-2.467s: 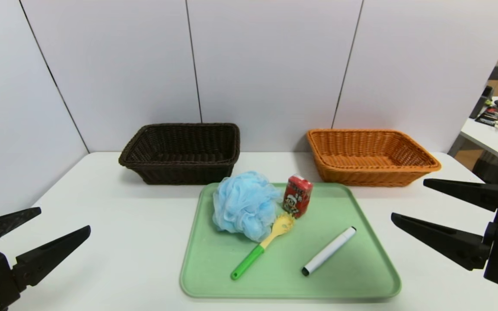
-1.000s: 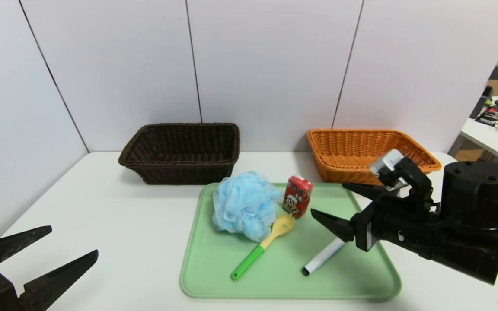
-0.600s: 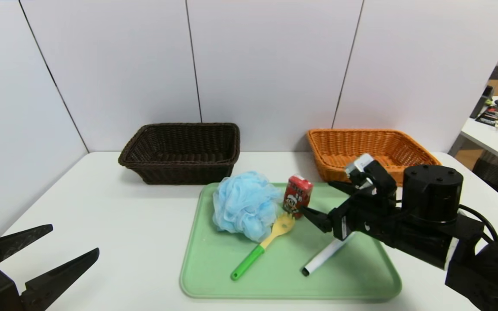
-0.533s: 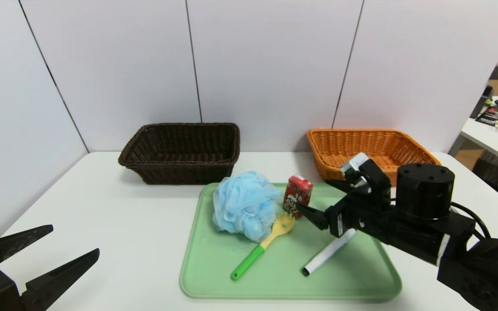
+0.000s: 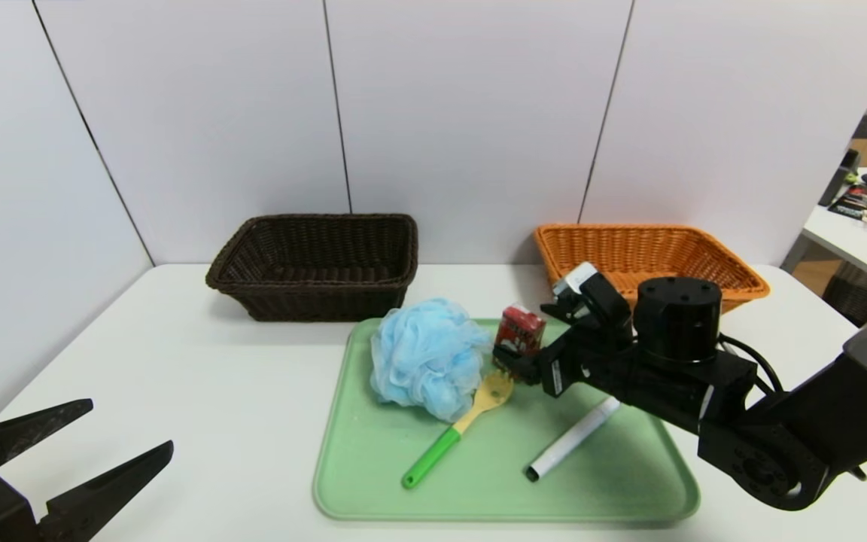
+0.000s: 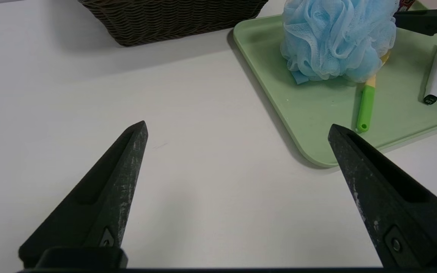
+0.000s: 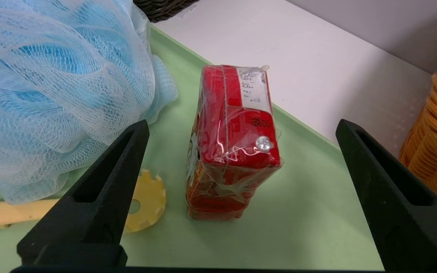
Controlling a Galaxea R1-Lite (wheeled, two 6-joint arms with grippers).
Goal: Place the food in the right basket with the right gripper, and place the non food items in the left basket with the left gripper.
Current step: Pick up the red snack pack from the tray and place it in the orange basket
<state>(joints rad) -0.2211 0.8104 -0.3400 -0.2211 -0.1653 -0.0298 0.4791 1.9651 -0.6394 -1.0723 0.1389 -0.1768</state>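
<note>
Nothing is sorted yet. Both baskets look empty, the dark brown basket on the left and the orange basket on the right. All four things are on the green tray.

The right gripper is low over the tray with its black fingers spread wide, one on each side of the red drink box. They do not touch it. I think grabbing the box comes next, and then the three other things need to go left.

The box stands up and has shiny plastic wrap around it. Just beside it is a puffy blue bath sponge made of soft net. A spoon with a yellow toothed head and green handle lies flat, near a smooth white marker.

The left gripper waits wide open over the white table, holding nothing.
</note>
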